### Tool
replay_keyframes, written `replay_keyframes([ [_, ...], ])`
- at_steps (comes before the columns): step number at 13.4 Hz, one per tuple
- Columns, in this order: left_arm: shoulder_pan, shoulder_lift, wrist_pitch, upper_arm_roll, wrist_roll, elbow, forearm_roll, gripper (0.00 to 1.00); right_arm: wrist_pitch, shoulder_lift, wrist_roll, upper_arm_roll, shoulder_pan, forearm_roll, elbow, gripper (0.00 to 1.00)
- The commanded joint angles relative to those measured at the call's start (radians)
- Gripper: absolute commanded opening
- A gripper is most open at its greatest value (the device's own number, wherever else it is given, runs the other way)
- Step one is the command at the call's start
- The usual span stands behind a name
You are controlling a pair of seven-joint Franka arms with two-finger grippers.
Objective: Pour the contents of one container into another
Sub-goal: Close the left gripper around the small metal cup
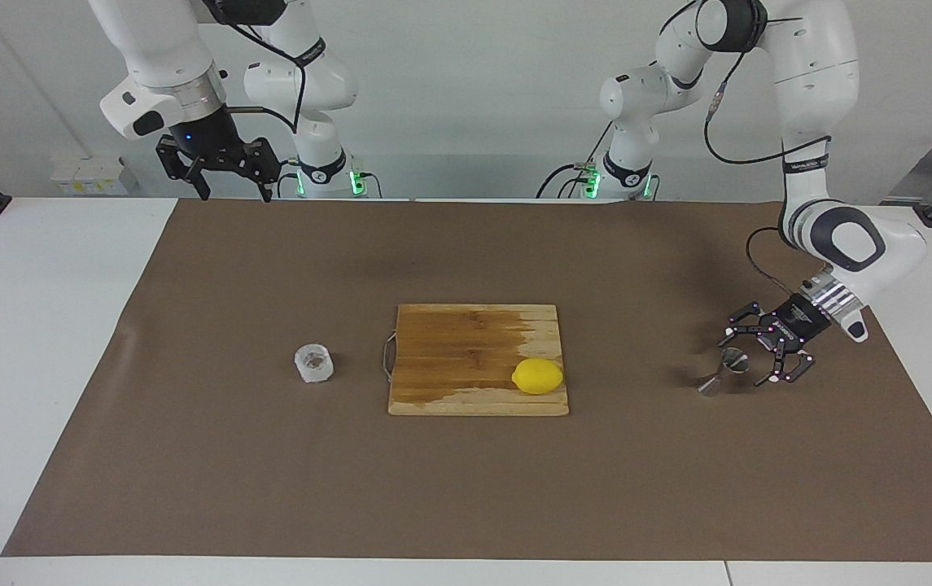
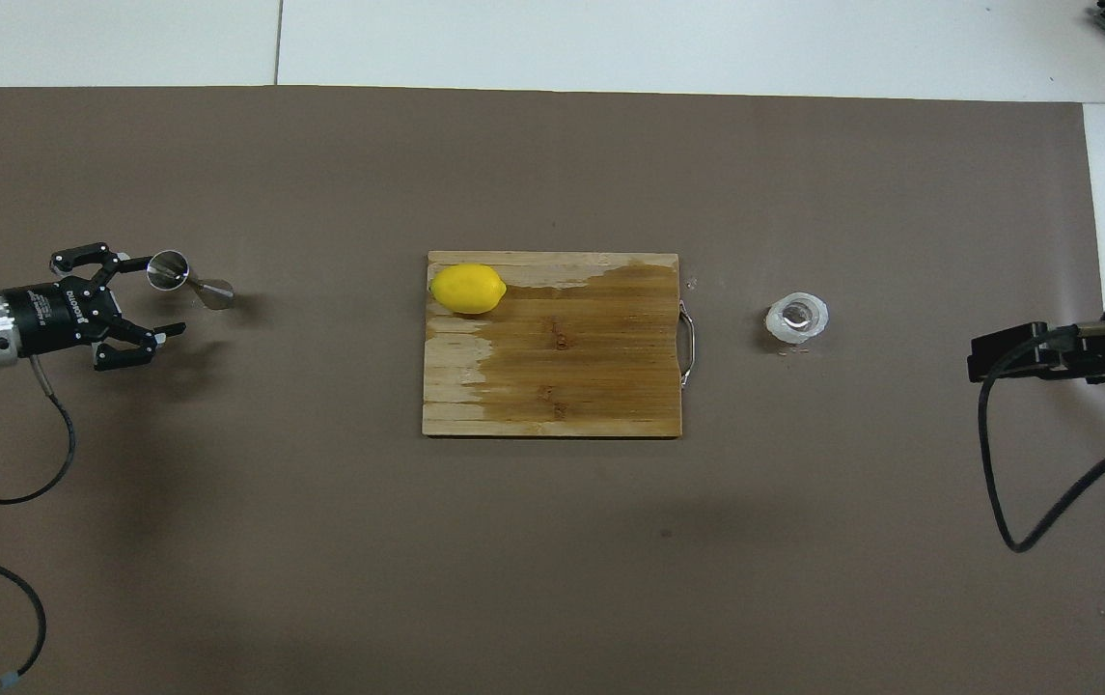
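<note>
The small translucent whitish cup (image 1: 314, 362) stands on the brown mat toward the right arm's end of the table; it also shows in the overhead view (image 2: 798, 319). The shiny steel jigger (image 1: 724, 372) stands on the mat toward the left arm's end (image 2: 189, 281). My left gripper (image 1: 750, 354) is low beside the jigger, open, its fingertips at the jigger's upper cone (image 2: 158, 295). My right gripper (image 1: 236, 191) is open and empty, raised high over the right arm's end of the mat, and waits; it shows at the overhead view's edge (image 2: 1025, 352).
A wooden cutting board (image 1: 466, 342) with a metal handle lies mid-table between cup and jigger (image 2: 562, 386). A yellow lemon (image 1: 537, 376) sits on the board's corner toward the jigger (image 2: 467, 289). The brown mat (image 1: 466, 488) covers most of the white table.
</note>
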Motion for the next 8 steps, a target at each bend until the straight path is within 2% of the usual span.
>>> replay_keyframes([
  [1, -0.041, -0.029, 0.053, 0.008, -0.026, -0.039, -0.056, 1.0, -0.006, -0.016, 0.01, 0.005, -0.012, 0.013, -0.012, 1.0],
  [8, -0.071, -0.03, 0.089, 0.008, -0.024, -0.055, -0.135, 1.0, -0.006, -0.016, 0.01, 0.005, -0.012, 0.013, -0.012, 1.0],
])
